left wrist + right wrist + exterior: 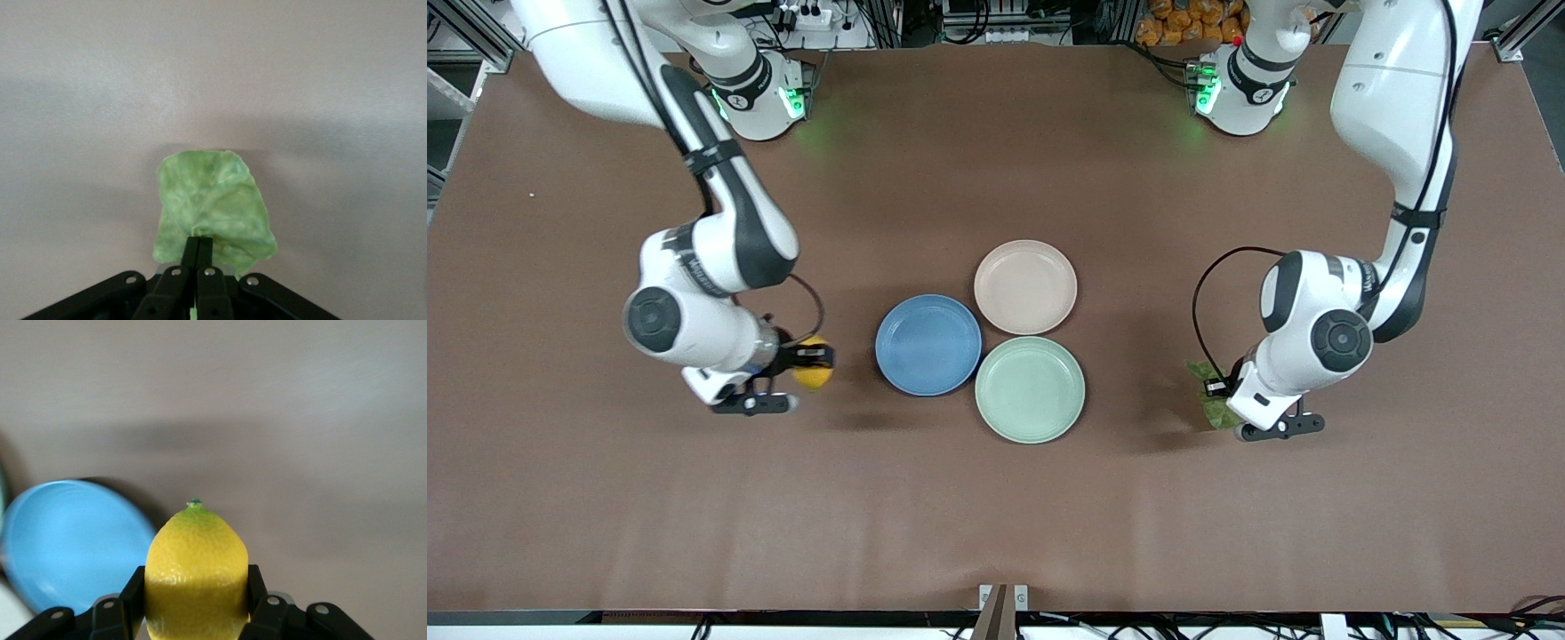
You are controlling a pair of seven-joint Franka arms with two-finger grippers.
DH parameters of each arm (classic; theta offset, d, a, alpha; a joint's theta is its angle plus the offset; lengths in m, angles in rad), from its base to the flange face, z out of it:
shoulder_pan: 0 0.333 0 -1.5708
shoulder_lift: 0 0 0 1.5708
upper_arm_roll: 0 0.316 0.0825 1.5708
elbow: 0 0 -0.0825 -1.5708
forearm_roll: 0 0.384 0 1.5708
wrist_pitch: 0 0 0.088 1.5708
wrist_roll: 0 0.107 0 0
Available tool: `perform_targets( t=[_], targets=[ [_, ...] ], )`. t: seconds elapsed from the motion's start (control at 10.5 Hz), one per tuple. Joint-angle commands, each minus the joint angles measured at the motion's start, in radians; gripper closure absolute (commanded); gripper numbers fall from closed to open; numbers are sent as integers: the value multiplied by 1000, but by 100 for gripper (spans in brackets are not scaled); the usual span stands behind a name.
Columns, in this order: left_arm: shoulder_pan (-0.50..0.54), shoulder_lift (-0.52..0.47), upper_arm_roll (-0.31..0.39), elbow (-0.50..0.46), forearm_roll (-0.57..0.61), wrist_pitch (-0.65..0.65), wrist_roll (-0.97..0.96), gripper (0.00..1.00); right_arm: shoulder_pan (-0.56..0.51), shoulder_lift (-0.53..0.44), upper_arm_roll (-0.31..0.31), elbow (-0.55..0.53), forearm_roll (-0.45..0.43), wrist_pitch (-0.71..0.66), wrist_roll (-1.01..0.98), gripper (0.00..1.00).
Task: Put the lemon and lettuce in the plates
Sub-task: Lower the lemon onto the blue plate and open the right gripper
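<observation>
My right gripper (811,359) grips the yellow lemon (813,372) and holds it above the table beside the blue plate (927,345), toward the right arm's end. In the right wrist view the lemon (197,577) sits between the fingers (130,600) with the blue plate (70,543) close by. My left gripper (1216,388) is shut on the green lettuce leaf (1211,411) above the table, toward the left arm's end, apart from the plates. The leaf (213,207) hangs from the closed fingertips (199,250). The beige-pink plate (1025,286) is empty.
A mint green plate (1030,388) sits against the blue and beige-pink plates, nearest the front camera of the three. Brown table (996,498) spreads wide around the plates. The arm bases stand at the table's robot edge.
</observation>
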Motion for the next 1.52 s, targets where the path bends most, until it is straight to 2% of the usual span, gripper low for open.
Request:
perform_targets(
  t=[0.0, 0.28, 0.47, 0.57, 0.66, 0.95, 1.04, 1.23, 1.42],
  targets=[
    [-3, -88, 1, -15, 10, -71, -26, 100, 83, 78, 24, 60, 15, 49, 175, 100],
    [-4, -159, -1, -15, 10, -157, -29, 100, 153, 169, 24, 102, 18, 85, 263, 100],
    [-41, -199, -8, -14, 10, -216, -103, 100, 157, 186, 24, 102, 18, 106, 276, 100],
    [-69, -216, -8, -14, 10, -239, -145, 100, 159, 194, 24, 102, 18, 106, 273, 69],
    [-101, -230, -10, -14, 10, -261, -191, 100, 162, 194, 24, 102, 14, 106, 273, 1],
    [-213, -239, -16, -14, 11, -273, -362, 100, 142, 142, 18, 131, 8, 74, 259, 0],
    [-256, -236, -18, -14, 11, -273, -428, 100, 107, 90, 16, 137, 4, 12, 245, 0],
    [-320, -231, -21, -15, 10, -273, -519, 100, 26, 24, 13, 204, -2, -201, 137, 0],
    [-383, -222, -25, -15, 10, -273, -616, 100, 7, -57, -39, 226, -104, -303, 83, 0]
  ],
)
